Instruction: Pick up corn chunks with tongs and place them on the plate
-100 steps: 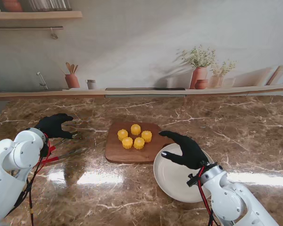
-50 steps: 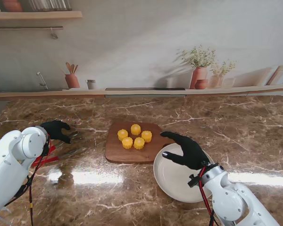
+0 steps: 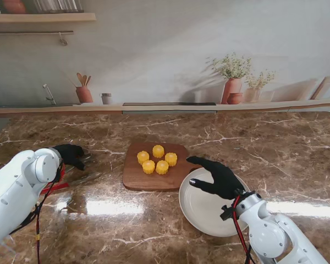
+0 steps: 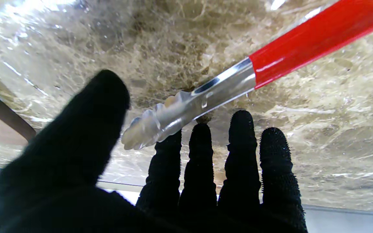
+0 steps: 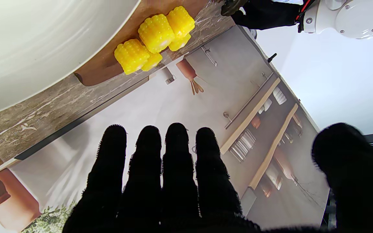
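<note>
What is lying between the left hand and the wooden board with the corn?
In the stand view, only the tongs and bare marble lie between the left hand and the wooden board.

A glossy brown marble countertop [image 3: 220, 132] is carrying a wooden cutting board [image 3: 136, 179] near its middle, a white plate [image 3: 201, 212] touching that board's right corner, and red-handled metal tongs [image 3: 71, 180] lying on the left, apart from the board
</note>
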Robot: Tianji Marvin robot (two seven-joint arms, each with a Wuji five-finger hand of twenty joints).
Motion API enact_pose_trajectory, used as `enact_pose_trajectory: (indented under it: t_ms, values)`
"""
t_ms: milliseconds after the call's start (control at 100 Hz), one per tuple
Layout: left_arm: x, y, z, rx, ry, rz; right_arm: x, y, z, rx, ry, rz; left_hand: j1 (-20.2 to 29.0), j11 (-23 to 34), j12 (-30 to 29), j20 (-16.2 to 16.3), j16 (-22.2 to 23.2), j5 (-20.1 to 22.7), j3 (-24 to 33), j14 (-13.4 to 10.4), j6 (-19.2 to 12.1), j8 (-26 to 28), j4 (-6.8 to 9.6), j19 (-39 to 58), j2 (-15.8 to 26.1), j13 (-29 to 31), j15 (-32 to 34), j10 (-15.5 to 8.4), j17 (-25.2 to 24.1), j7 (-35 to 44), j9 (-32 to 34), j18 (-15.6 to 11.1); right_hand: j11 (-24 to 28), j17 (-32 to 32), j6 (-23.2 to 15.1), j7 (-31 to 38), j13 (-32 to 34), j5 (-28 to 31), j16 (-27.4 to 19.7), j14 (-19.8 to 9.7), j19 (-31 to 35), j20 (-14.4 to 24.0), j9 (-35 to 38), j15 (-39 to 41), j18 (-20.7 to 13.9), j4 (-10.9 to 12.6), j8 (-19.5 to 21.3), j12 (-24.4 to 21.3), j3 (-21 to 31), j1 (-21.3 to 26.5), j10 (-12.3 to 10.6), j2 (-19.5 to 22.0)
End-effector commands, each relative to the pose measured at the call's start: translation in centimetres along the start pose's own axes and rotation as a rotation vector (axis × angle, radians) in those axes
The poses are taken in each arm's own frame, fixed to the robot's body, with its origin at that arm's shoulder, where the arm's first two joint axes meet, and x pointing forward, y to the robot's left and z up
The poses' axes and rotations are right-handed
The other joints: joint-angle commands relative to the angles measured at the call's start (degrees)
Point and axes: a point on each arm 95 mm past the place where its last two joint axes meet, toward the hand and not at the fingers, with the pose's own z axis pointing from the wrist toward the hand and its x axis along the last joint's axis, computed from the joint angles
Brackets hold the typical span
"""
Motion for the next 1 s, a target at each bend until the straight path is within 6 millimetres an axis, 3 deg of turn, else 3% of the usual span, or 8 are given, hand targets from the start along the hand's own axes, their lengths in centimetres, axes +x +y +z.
enact_pose_trajectory:
  t_ms: [0,50,120,190,320,420,680,990]
  values:
    - [-0.2,0.4,0.4,0.003,-0.014,0.004,-0.2,-0.5,-0.2,0.022,-0.011,0.007,1.7,1.2,0.9,2.1,2.2,1.5,2.0,2.7,-2.2,1.4,-0.79,3.7,1.9,2.7,2.7,-1.3,0.9,1.6,4.0,2.6,0.2,0.3,-1.2,-0.4,0.0,-0.2,1.1,-0.4,0.9,1.5,0.3,0.3,0.1,-1.1,-0.5,0.8,-1.2,1.9,-1.7,1.1]
    - [-0.1,0.5,0.6,0.003,-0.019,0.008,-0.2,-0.5,-0.2,0.025,-0.010,0.007,3.4,1.3,1.5,4.4,4.0,3.8,2.3,3.4,-3.7,1.0,-0.61,7.4,3.4,5.1,4.7,-1.6,2.3,1.1,6.5,4.0,0.3,0.4,-1.3,-0.4,0.1,-0.2,1.2,-0.2,1.0,1.6,0.5,0.4,0.1,-1.1,-0.5,1.0,-1.2,2.0,-1.7,1.1]
    - [-0.2,0.6,0.8,0.014,-0.024,0.015,-0.2,-0.5,-0.3,0.027,-0.012,0.008,9.6,2.5,2.3,6.5,6.4,7.6,-3.4,4.0,-7.3,-0.3,-3.29,11.6,3.6,9.5,8.3,-1.9,5.5,2.5,10.8,4.6,0.2,0.5,-1.3,-0.4,0.1,-0.2,1.4,0.0,1.2,1.8,0.5,0.4,0.2,-1.1,-0.5,1.1,-1.3,2.0,-1.7,1.2]
    - [-0.1,0.8,1.1,0.038,-0.023,0.005,-0.2,-0.6,-0.3,0.028,-0.015,0.009,14.7,1.7,9.3,7.0,7.7,12.0,-8.6,5.1,-10.0,-4.8,-2.21,15.5,3.7,13.8,11.6,-1.4,8.5,5.2,16.7,6.1,0.3,0.6,-1.3,-0.4,0.2,-0.2,1.6,0.2,1.4,2.0,0.7,0.5,0.7,-1.1,-0.5,1.3,-1.3,2.1,-1.8,1.1]
    - [0.0,0.8,1.3,0.033,-0.021,-0.004,-0.2,-0.6,-0.4,0.031,-0.021,0.011,17.3,-4.7,15.1,6.1,7.7,18.9,-7.6,5.8,-10.6,-11.1,-1.64,18.0,6.3,17.6,13.7,-0.8,11.6,5.9,26.2,7.5,0.3,0.5,-1.4,-0.5,0.2,-0.4,2.0,0.6,2.1,2.8,0.9,0.7,2.2,-1.1,-0.5,1.7,-1.3,2.1,-1.9,1.2]
    - [0.1,0.9,1.4,0.037,-0.016,-0.018,-0.2,-0.7,-0.4,0.035,-0.022,0.009,19.1,-4.9,16.6,7.1,8.8,23.1,-7.1,6.8,-10.9,-11.8,-1.95,20.3,8.5,20.4,16.4,-0.1,13.6,8.8,31.1,8.8,0.3,0.4,-1.5,-0.6,0.2,-0.4,2.2,0.7,2.3,3.3,1.0,0.7,2.5,-1.1,-0.5,1.8,-1.4,2.1,-2.0,1.2]
    - [0.4,0.5,0.2,0.085,-0.001,-0.116,-0.2,-0.5,-0.4,0.024,-0.029,0.005,20.2,0.2,21.2,11.4,12.8,22.9,-3.6,7.6,-13.4,6.7,-3.17,24.4,8.6,26.3,21.4,2.3,19.5,12.8,33.5,10.4,0.3,0.4,-1.5,-0.6,0.6,-0.3,2.6,0.8,2.3,4.0,1.1,0.8,2.3,-1.1,-0.5,2.1,-1.3,2.2,-1.9,1.4]
    - [2.0,-1.5,-3.4,0.259,0.056,-0.375,0.1,-0.4,-0.3,-0.013,-0.047,0.000,18.7,1.1,19.6,11.4,12.0,25.5,2.7,8.4,-11.3,10.9,-4.43,24.8,6.1,31.4,20.1,4.6,24.4,11.8,36.8,12.3,0.3,1.3,-0.6,-0.5,2.0,-0.1,2.9,0.5,2.0,4.3,1.6,1.2,1.3,-1.1,-0.5,2.2,-1.1,3.0,-1.3,1.3]
